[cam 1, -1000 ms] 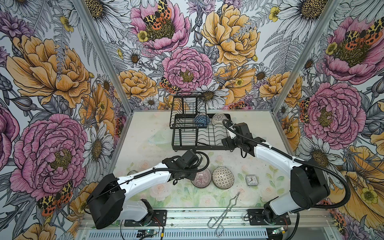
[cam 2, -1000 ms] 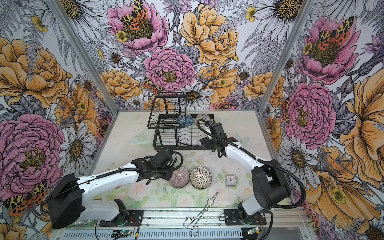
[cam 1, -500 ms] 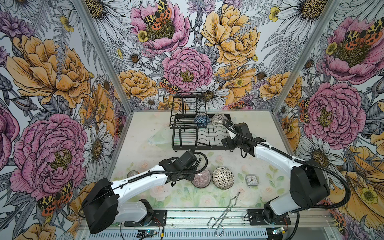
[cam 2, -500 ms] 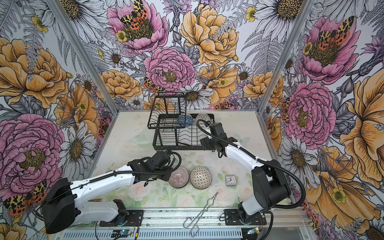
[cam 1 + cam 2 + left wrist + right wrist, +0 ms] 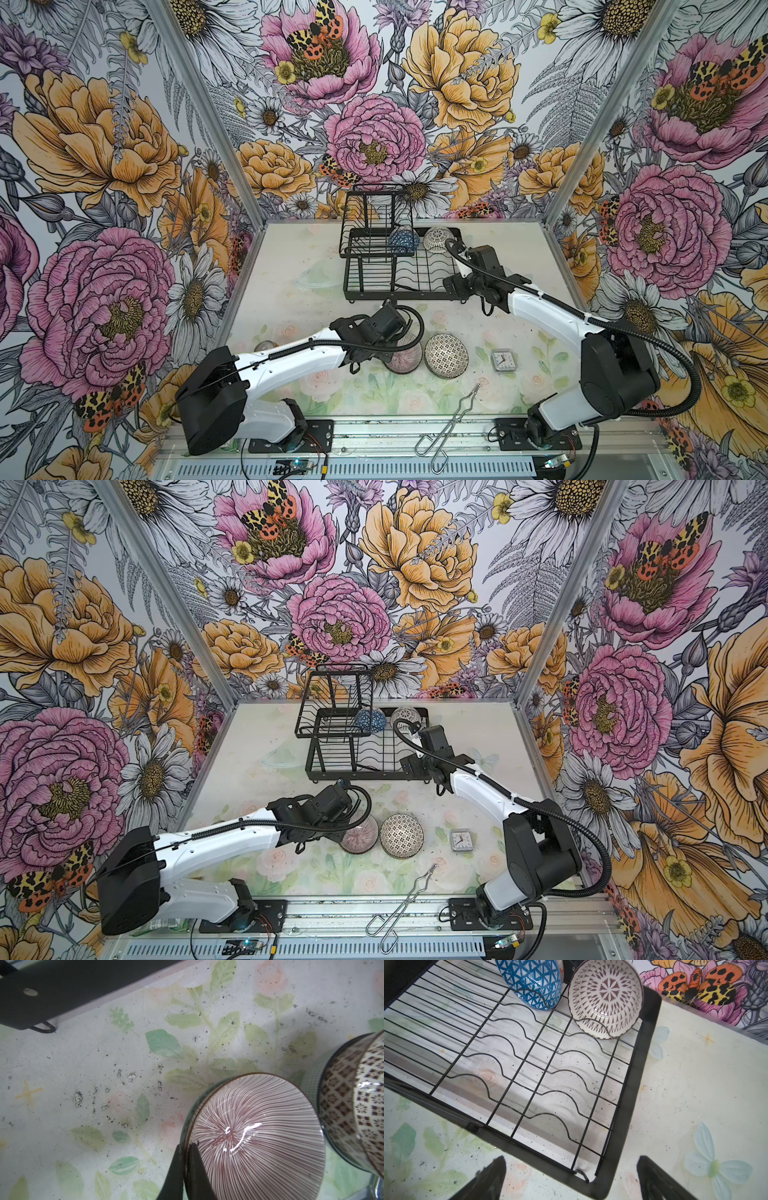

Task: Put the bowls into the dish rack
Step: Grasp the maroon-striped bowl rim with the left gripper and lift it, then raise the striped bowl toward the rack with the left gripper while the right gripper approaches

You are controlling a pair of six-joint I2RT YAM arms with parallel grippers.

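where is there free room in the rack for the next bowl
In the rack, the wavy rows between the blue bowl, the white bowl and its near rim are bare. Its back row, where those two stand, is crowded. Outside it, the striped bowl and mosaic bowl sit close together.

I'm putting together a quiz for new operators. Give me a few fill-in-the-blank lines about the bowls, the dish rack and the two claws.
1. The dish rack holds ____ bowls: the blue triangle bowl and the dotted bowl.
2. The left claw pinches the pink striped bowl by its ____.
3. The right claw holds nothing, and its jaws stand ____.

Missing words: two; rim; open.
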